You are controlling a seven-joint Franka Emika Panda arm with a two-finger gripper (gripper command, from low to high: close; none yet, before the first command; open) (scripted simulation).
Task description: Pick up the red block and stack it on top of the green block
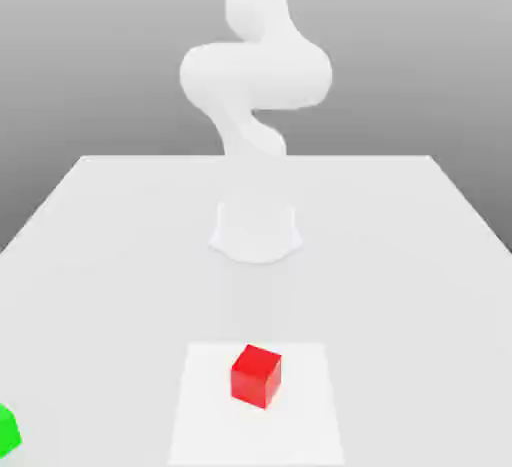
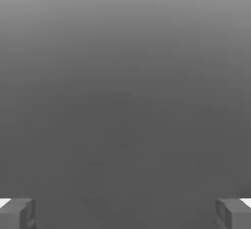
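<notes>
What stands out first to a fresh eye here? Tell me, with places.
The bright red block grabs the eye first, sitting on a white square toward the front of the pale table in the exterior view. Next comes the green block, cut off at that view's left edge. Behind them, the big white robot arm rises in the middle.

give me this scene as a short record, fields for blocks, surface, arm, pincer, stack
red block: on the white square, turned at an angle
green block: on the table, at the exterior view's left edge, partly cut off
white square: on the table, under the red block
arm: white, base on the table, behind the square
pincer: open, nothing between its fingers
stack: not made, blocks apart
</notes>
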